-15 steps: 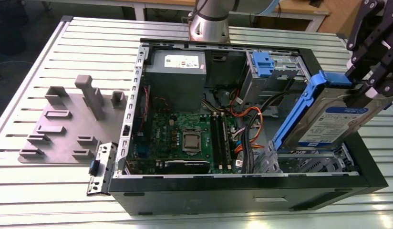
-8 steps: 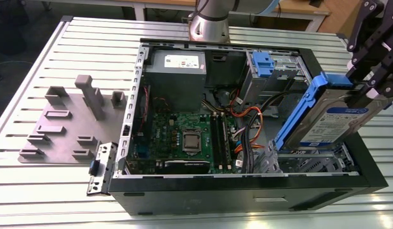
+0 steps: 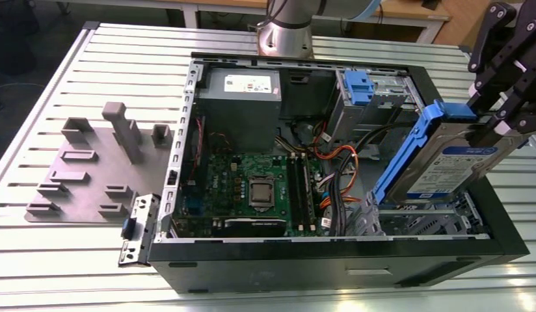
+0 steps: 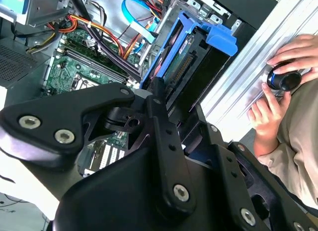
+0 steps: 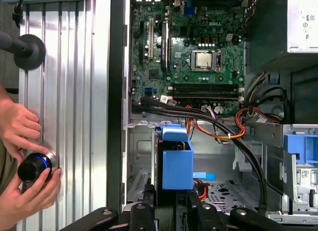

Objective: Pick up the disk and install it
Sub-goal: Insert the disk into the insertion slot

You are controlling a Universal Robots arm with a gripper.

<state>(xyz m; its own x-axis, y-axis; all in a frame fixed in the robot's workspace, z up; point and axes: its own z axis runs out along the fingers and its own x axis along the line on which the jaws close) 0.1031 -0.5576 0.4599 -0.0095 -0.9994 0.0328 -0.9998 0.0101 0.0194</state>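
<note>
- Our claw (image 3: pixel 501 125) is clamped on the upper end of the disk (image 3: pixel 442 159). The disk hangs tilted over the open computer case (image 3: pixel 337 253), its lower end near the drive bay (image 3: pixel 424 221).
- At this tilt, we judge a caddy corner could catch the bay wall and twist the disk in the grip.
- The cables (image 3: pixel 330 192) lie near and could snag.
- A person's hand (image 5: pixel 22 126) rests on the bench (image 3: pixel 77 260) beside the case, within reach of a dropped disk.
</note>
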